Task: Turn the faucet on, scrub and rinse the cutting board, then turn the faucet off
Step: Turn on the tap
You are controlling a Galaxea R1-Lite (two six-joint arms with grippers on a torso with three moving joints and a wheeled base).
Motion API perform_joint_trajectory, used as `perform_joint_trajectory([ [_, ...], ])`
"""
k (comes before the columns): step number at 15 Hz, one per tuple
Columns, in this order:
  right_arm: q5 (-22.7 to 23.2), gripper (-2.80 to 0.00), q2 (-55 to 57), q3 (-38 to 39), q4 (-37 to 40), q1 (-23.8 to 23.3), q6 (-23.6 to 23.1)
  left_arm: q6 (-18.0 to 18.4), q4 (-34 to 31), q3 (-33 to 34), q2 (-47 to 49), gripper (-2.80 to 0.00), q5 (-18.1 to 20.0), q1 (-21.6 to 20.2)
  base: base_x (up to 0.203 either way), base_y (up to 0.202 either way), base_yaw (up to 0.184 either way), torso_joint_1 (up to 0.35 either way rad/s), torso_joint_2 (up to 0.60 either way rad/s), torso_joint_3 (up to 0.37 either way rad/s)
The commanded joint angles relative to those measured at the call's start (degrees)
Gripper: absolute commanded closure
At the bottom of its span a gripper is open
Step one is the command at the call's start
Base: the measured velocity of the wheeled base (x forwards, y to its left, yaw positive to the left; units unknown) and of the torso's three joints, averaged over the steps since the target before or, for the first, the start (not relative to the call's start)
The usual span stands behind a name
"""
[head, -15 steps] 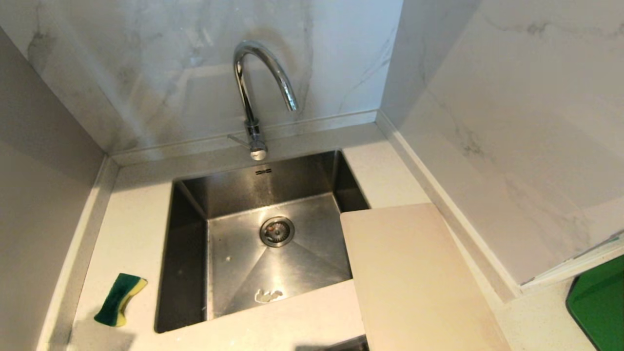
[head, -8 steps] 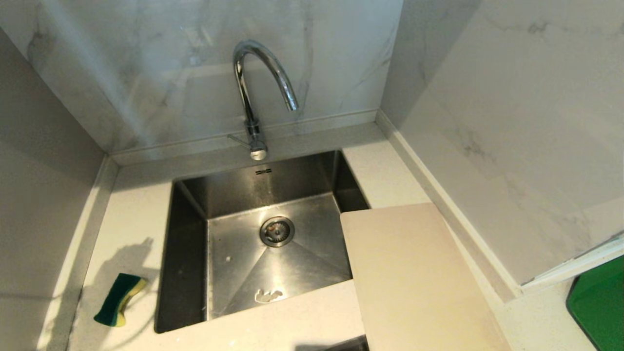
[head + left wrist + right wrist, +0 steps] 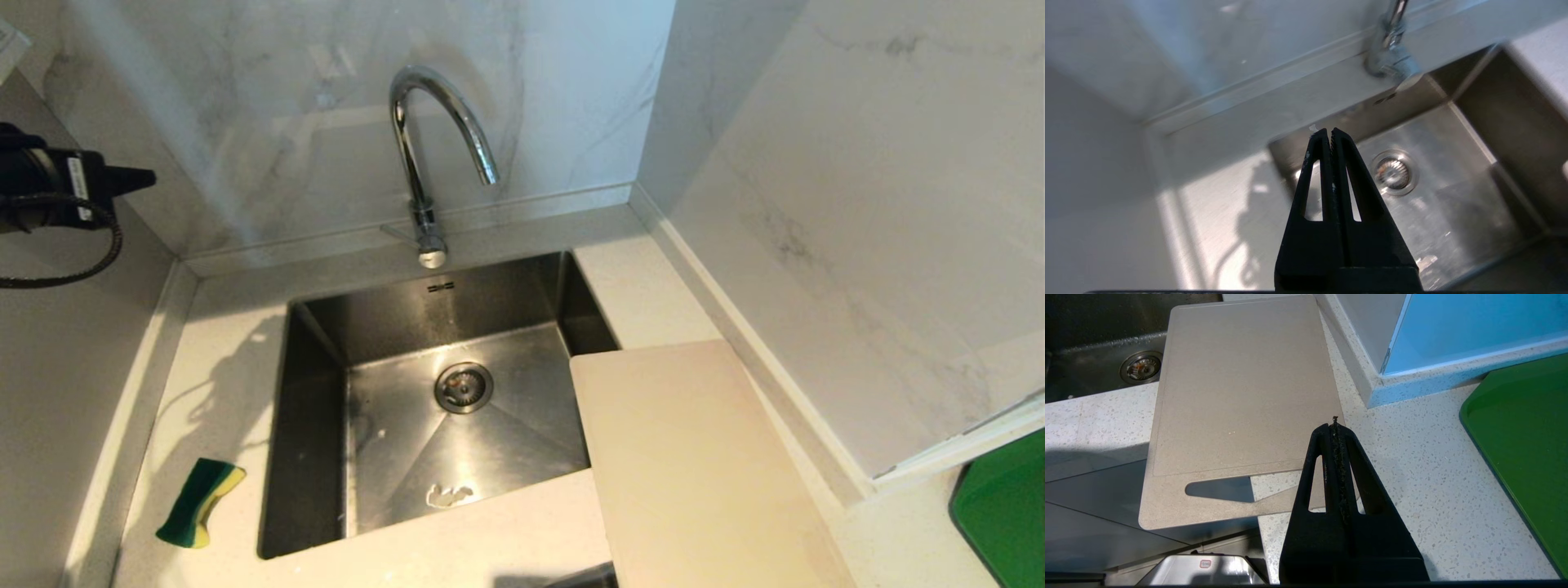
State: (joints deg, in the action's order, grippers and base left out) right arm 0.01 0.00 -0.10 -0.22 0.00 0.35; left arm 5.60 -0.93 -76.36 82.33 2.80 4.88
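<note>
The chrome faucet [image 3: 424,155] stands behind the sink, its thin lever [image 3: 400,235] pointing left, and no water shows under the spout. Its base [image 3: 1390,61] also appears in the left wrist view. The pale cutting board [image 3: 694,465] lies flat on the counter to the right of the sink, one corner overhanging the basin. My left gripper [image 3: 1329,131] is shut and empty, high over the sink's back left corner; its arm [image 3: 49,184] shows at the head view's far left. My right gripper [image 3: 1335,424] is shut and empty above the board's [image 3: 1241,388] near right corner.
A steel sink [image 3: 318,425] with a round drain [image 3: 464,387] fills the middle. A green-and-yellow sponge [image 3: 198,501] lies on the counter left of it. A dark green tray [image 3: 1004,514] sits at far right. Marble walls close in behind and to the right.
My left arm has moved into the head view at the far left, and its shadow has moved up the counter by the sponge. The board, sponge and faucet stay put.
</note>
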Motion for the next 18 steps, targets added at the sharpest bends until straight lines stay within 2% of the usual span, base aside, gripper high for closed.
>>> perform_joint_trajectory([
  [1, -0.01, 0.00, 0.00, 0.01, -0.04, 0.00, 0.00, -1.88, 0.11, -6.36, 9.79, 0.00, 0.07, 2.50, 0.000, 0.000, 0.000, 0.000, 0.00, 0.000],
  [5, -0.01, 0.00, 0.00, 0.01, -0.04, 0.00, 0.00, -9.28, 0.07, -17.94, 19.96, 0.00, 0.46, 5.37, 0.000, 0.000, 0.000, 0.000, 0.00, 0.000],
  [6, -0.01, 0.00, 0.00, 0.01, -0.04, 0.00, 0.00, -12.07, 0.11, -20.55, 22.44, 0.00, 0.57, 6.01, 0.000, 0.000, 0.000, 0.000, 0.00, 0.000],
  [8, -0.01, 0.00, 0.00, 0.01, -0.04, 0.00, 0.00, -15.00, 0.20, -23.54, 25.52, 0.00, 0.84, 6.59, 0.000, 0.000, 0.000, 0.000, 0.00, 0.000],
  [12, -0.01, 0.00, 0.00, 0.01, -0.04, 0.00, 0.00, -24.07, 0.29, -28.17, 29.79, 0.00, 6.93, 6.70, 0.000, 0.000, 0.000, 0.000, 0.00, 0.000],
  [16, -0.01, 0.00, 0.00, 0.01, -0.04, 0.00, 0.00, -31.34, 6.26, -30.59, 34.09, 0.00, 9.70, 6.89, 0.000, 0.000, 0.000, 0.000, 0.00, 0.000],
  [18, -0.01, 0.00, 0.00, 0.01, -0.04, 0.00, 0.00, -35.29, 7.18, -33.67, 35.94, 0.00, 11.66, 6.90, 0.000, 0.000, 0.000, 0.000, 0.00, 0.000],
])
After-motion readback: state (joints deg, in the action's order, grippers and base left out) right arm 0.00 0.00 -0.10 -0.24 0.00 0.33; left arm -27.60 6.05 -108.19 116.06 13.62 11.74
